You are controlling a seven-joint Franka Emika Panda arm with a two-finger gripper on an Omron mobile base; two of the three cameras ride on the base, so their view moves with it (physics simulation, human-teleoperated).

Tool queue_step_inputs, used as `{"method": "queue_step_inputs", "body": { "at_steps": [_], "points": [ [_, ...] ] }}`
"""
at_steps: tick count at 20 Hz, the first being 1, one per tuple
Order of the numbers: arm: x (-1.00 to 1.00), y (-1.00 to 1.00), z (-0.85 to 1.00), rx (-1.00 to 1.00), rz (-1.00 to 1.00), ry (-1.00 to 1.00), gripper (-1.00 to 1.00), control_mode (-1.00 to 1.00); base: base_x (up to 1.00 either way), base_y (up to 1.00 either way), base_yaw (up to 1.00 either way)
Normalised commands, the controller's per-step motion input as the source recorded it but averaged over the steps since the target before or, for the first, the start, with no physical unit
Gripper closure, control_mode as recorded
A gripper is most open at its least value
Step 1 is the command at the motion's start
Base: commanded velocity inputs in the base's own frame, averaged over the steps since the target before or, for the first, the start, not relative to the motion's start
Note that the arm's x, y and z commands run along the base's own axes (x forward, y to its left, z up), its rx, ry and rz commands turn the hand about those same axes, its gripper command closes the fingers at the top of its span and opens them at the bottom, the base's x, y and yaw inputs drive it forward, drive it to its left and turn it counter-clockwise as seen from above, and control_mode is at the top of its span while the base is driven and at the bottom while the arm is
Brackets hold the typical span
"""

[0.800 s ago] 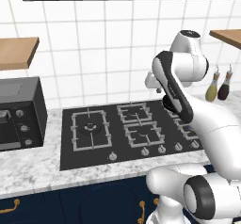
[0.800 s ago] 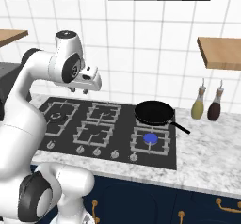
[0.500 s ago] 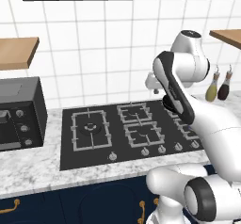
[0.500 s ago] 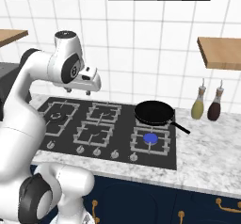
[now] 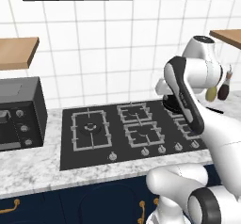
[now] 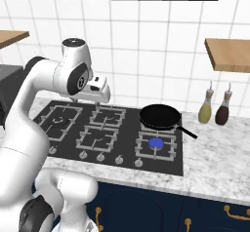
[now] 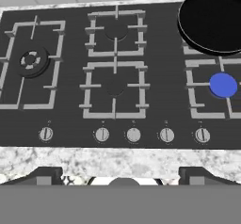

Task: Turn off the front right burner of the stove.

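Front right burner [image 7: 222, 85] on the stove [image 7: 70, 119] is lit, blue flame showing, just in front of the black pan [image 7: 212, 20]. My jaws hover high above the cooktop, well apart from the knob row [image 7: 133, 134] (rightmost knob likely the one). Tips apart, empty. Nothing done yet; reach and turn remain.

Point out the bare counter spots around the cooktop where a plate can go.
Bare marble counter lies right of the stove, in front of the two bottles. A narrower strip sits between the stove's left edge and the countertop oven. The back right is crowded: the black pan covers that burner.
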Motion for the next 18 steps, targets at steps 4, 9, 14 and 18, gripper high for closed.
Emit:
{"method": "queue_step_inputs", "body": {
  "at_steps": [4, 9, 14, 18],
  "points": [
    [-0.19, -0.67, -0.45, 0.00, -0.03, 0.01, -1.00, -1.00, 0.00, 0.00, 0.00],
    [-0.23, -0.84, -0.58, 0.00, -0.01, 0.01, -1.00, -1.00, 0.00, 0.00, 0.00],
    [-0.27, -0.84, -0.63, -0.01, 0.00, 0.01, -1.00, -1.00, 0.00, 0.00, 0.00],
    [-0.12, -0.71, -0.70, -0.10, 0.00, 0.00, -1.00, -1.00, 0.00, 0.00, 0.00]
  ]
}}
